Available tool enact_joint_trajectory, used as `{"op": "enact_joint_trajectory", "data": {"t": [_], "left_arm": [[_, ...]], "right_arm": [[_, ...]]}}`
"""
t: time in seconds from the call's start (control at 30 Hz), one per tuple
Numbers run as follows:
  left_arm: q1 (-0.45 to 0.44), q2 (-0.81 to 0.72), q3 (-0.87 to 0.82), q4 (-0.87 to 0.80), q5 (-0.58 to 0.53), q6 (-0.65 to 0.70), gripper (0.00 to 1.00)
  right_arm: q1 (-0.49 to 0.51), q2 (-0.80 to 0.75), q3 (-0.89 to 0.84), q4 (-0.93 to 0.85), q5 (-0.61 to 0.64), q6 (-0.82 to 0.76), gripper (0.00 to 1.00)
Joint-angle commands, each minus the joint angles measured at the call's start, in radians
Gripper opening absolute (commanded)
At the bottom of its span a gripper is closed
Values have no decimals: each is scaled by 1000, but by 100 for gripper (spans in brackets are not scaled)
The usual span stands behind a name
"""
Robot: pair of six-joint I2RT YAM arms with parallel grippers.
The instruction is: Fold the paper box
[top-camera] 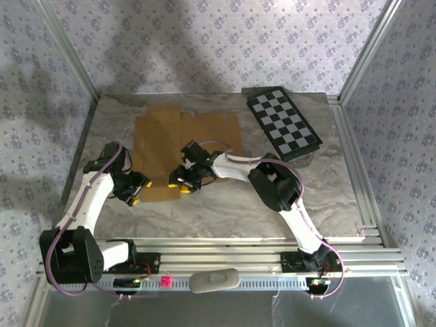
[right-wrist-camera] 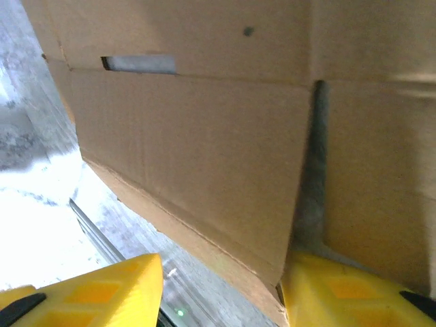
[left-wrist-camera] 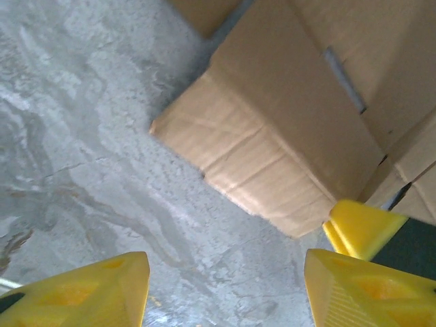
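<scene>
The paper box [top-camera: 163, 139] lies as a flat brown creased cardboard sheet on the left-middle of the table. My left gripper [top-camera: 136, 191] hovers low over bare table just off the sheet's near left corner, open, with nothing between its yellow fingers [left-wrist-camera: 102, 289]; the paper box corner flap [left-wrist-camera: 272, 157] lies ahead of it. My right gripper [top-camera: 182, 182] sits at the sheet's near edge. Its jaws stand apart astride a raised flap [right-wrist-camera: 204, 136], the right finger [right-wrist-camera: 340, 293] against the flap's corner and the left finger [right-wrist-camera: 102, 293] off the cardboard. One right finger [left-wrist-camera: 361, 228] shows in the left wrist view.
A black-and-white checkered board [top-camera: 283, 122] lies tilted at the back right. The marbled table top [top-camera: 272, 197] is bare on the near right. Aluminium rails [top-camera: 238, 255] run along the near edge, and frame posts stand at the sides.
</scene>
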Motion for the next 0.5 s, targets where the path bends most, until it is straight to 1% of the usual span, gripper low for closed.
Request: {"op": "enact_joint_trajectory", "data": {"t": [0.0, 0.07, 0.13, 0.2, 0.23, 0.47], "left_arm": [[-18, -27, 22, -77, -43, 22, 62], [-27, -30, 51, -101, -63, 37, 62], [-38, -28, 89, -131, -91, 49, 62], [-43, -26, 136, -165, -108, 55, 62], [-46, -26, 163, -183, -114, 57, 63], [-41, -28, 333, -244, -153, 34, 69]], "right_arm": [[4, 37, 26, 11, 33, 40, 44], [-3, 41, 23, 26, 39, 51, 32], [-10, 35, 18, 49, 43, 67, 15], [-15, 14, 15, 62, 61, 76, 2], [-17, -3, 11, 63, 74, 78, 0], [-63, -161, -44, 67, 97, 100, 0]]}}
